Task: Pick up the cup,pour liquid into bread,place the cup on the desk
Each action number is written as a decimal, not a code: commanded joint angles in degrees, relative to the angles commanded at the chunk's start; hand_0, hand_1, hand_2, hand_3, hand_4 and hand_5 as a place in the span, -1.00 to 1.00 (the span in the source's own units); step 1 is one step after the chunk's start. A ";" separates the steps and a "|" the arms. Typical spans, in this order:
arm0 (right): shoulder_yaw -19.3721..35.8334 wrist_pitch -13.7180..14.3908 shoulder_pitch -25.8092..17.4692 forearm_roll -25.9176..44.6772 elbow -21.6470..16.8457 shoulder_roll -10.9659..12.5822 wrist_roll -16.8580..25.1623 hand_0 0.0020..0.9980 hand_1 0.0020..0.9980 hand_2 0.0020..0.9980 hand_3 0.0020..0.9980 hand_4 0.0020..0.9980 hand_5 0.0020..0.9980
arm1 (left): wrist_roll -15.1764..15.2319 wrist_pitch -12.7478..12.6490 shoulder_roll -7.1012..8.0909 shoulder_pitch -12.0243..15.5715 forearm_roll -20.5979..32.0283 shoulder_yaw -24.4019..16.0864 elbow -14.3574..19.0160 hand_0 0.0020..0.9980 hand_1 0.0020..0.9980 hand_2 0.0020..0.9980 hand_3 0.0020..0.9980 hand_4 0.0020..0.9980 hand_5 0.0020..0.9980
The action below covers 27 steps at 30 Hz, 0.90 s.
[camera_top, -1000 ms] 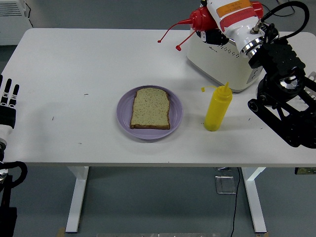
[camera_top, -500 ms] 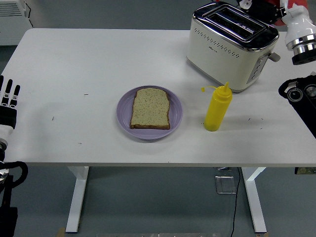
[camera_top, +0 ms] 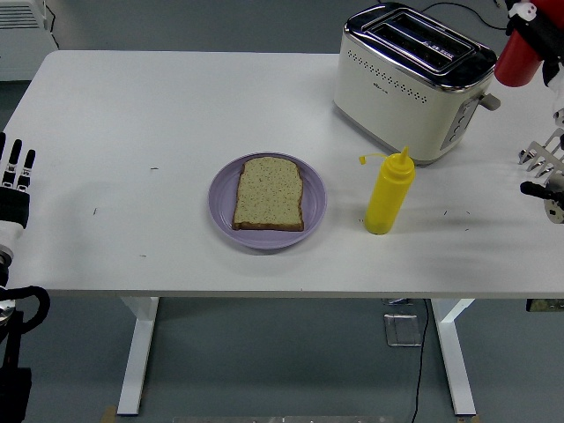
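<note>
A slice of bread point(camera_top: 269, 193) lies flat on a purple plate point(camera_top: 222, 209) near the middle of the table. No cup shows; a red squeeze bottle point(camera_top: 517, 61) hangs at the top right corner, right of the toaster and partly cut off by the picture's edge. My right hand point(camera_top: 532, 19) is shut on it, its black fingers showing around the top of the bottle. Metal parts of the right arm point(camera_top: 539, 159) show at the right edge. My left hand point(camera_top: 14, 181) rests at the table's left edge with fingers straight and empty.
A yellow squeeze bottle point(camera_top: 388, 193) stands upright just right of the plate. A cream and chrome toaster point(camera_top: 412, 81) sits at the back right. The white table point(camera_top: 132, 115) is bare on its left half.
My right arm has swung away from above the toaster to the far right edge, carrying the red bottle with it. Bread, plate, yellow bottle and left hand have not moved.
</note>
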State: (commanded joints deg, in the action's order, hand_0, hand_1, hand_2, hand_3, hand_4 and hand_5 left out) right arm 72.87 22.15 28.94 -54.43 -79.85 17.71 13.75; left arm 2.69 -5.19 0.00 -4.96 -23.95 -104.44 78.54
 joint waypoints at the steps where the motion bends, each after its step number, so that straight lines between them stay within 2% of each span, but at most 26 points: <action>1: 0.08 0.24 -1.00 2.18 0.09 0.19 0.81 -0.90 -0.91 -0.61 -0.41 0.40 -0.39 | 0.00 0.02 0.00 -0.03 -0.01 0.02 0.01 0.57 0.47 0.47 0.39 0.02 1.00; 4: 0.27 0.79 -3.30 7.17 0.25 0.67 2.32 -0.88 -0.91 -0.60 -0.41 0.39 -0.39 | 0.00 0.03 0.00 -0.10 0.00 0.08 0.03 0.57 0.47 0.47 0.39 0.02 1.00; 12: -0.94 2.04 -8.63 7.50 1.78 2.09 4.71 -0.88 -0.91 -0.60 -0.41 0.36 -0.41 | -0.01 0.04 0.00 -0.12 0.01 0.13 0.04 0.57 0.47 0.47 0.39 0.02 1.00; 16: -4.36 3.28 -11.50 6.93 4.23 2.92 5.55 -0.88 -0.91 -0.60 -0.41 0.34 -0.42 | -0.03 0.05 0.00 -0.12 0.04 0.23 0.04 0.57 0.47 0.47 0.39 0.02 1.00; 21: -7.79 3.94 -12.70 7.53 6.10 3.03 6.80 -0.88 -0.89 -0.60 -0.40 0.32 -0.43 | -0.04 0.03 0.00 -0.09 0.06 0.24 0.04 0.57 0.47 0.47 0.39 0.02 1.00; 27: -11.50 4.01 -11.77 8.25 8.13 1.98 8.13 -0.88 -0.87 -0.60 -0.40 0.32 -0.44 | -0.04 -0.01 0.00 -0.17 0.08 0.28 -0.01 0.57 0.47 0.47 0.39 0.02 1.00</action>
State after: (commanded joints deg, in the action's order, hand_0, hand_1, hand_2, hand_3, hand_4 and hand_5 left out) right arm 61.37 26.15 17.18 -46.18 -71.72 19.69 21.88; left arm 2.65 -5.20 0.00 -5.12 -23.87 -104.15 78.53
